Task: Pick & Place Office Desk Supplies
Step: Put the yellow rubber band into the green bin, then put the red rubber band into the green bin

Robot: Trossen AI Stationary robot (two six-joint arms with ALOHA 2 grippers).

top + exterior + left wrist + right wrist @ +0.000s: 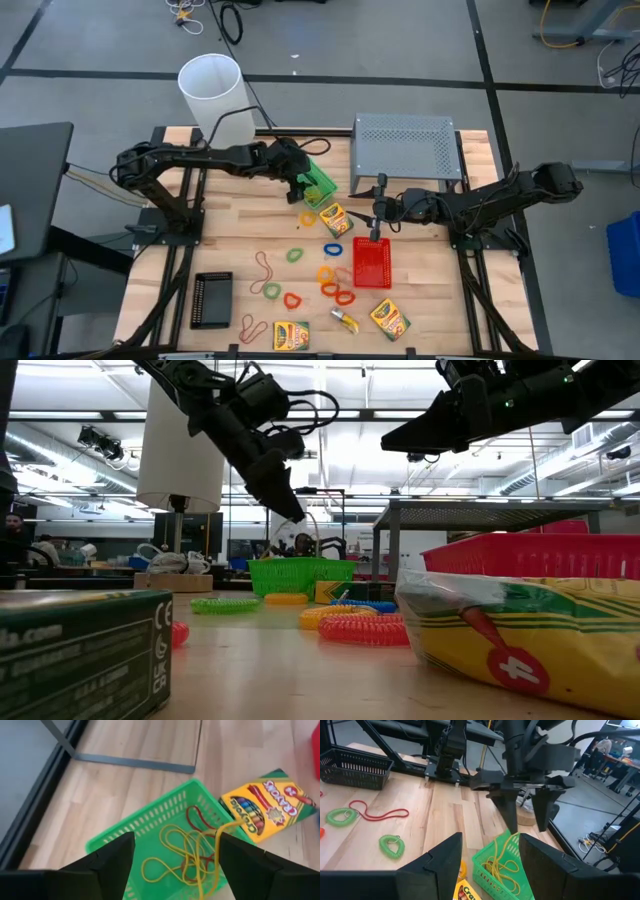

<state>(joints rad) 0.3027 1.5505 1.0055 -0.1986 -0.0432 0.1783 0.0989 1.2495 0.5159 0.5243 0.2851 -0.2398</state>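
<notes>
A small green tray sits on the table near the far edge, with several thin tan rubber bands and a red one lying in it. My left gripper hangs open just above the tray; it shows from the front in the right wrist view and in its own view. A yellow-green crayon box lies beside the tray. My right gripper is open and empty above the table, between the crayon box and the red tray; its own view shows its fingers apart. My left gripper: one tan band's strand rises from the tray's rim toward one fingertip. I cannot tell whether it still touches that finger. The rest of the bands lie slack in the tray.
A tall white cylinder and a grey perforated riser stand at the far edge. A black tray, coloured loop bands, thin bands and crayon boxes lie toward the near edge.
</notes>
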